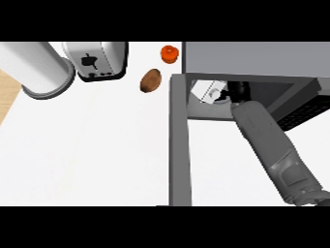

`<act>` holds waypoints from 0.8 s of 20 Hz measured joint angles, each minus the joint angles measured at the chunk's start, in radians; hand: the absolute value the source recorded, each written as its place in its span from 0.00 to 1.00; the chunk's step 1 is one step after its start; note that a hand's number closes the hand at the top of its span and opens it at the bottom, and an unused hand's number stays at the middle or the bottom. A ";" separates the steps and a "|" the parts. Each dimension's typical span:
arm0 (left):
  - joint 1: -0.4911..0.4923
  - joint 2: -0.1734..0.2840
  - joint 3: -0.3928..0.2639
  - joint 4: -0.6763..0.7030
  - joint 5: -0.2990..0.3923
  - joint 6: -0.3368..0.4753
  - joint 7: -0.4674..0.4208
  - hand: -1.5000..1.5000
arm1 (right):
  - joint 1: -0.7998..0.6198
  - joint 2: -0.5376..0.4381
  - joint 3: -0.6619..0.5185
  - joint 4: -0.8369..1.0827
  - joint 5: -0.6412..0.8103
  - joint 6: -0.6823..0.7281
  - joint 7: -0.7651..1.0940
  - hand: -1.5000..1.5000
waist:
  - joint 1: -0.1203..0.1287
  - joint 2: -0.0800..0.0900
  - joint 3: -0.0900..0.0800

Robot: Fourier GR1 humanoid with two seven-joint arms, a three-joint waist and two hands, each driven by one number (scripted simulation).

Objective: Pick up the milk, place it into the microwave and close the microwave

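The right robot hand (237, 90) reaches into the microwave (267, 60), mostly hidden under its roof, so its fingers cannot be made out. The milk carton (206, 90) shows only partly, at 9 o'clock of that hand. The open microwave door (179, 145) is cut off at 6 o'clock.

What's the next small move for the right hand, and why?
Probably release and draw back: the right hand is inside the microwave at the milk, which already sits in the cavity, and the door stands open, not yet closed.
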 measured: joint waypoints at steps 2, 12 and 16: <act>-0.004 0.000 -0.002 0.011 0.001 -0.009 -0.006 0.00 | -0.037 -0.003 -0.020 0.061 0.004 -0.024 -0.018 1.00 | 0.009 0.003 -0.001; -0.056 0.013 -0.029 0.056 -0.025 -0.013 -0.009 0.00 | -0.149 -0.058 -0.049 0.241 0.055 -0.206 -0.064 1.00 | 0.045 0.035 0.004; -0.076 0.023 -0.036 0.081 -0.035 -0.024 -0.018 0.00 | -0.167 -0.088 -0.044 0.286 0.080 -0.258 -0.074 1.00 | 0.060 0.043 0.003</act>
